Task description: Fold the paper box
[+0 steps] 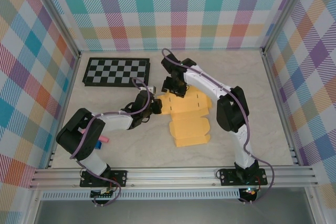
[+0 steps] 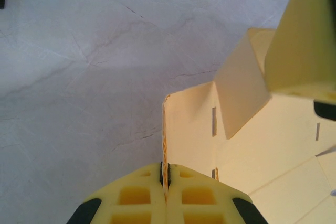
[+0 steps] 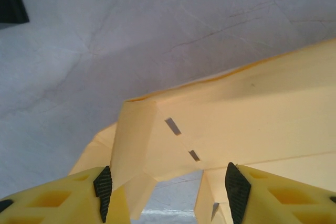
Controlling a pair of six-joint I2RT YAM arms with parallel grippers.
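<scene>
The paper box is a yellow-orange die-cut card sheet lying mid-table, partly folded, with flaps and slits. My left gripper is at the sheet's left edge. In the left wrist view it is shut on that thin card edge, which stands upright between the pads. My right gripper hovers at the sheet's far-left corner. In the right wrist view its jaws stand apart around raised flaps of the card. One folded flap leans against the left pad; the right pad is clear of the card.
A black-and-white checkerboard lies at the back left of the table. Metal frame rails run along the near edge and up both sides, with plaid walls beyond them. Bare tabletop shows to the right of the sheet.
</scene>
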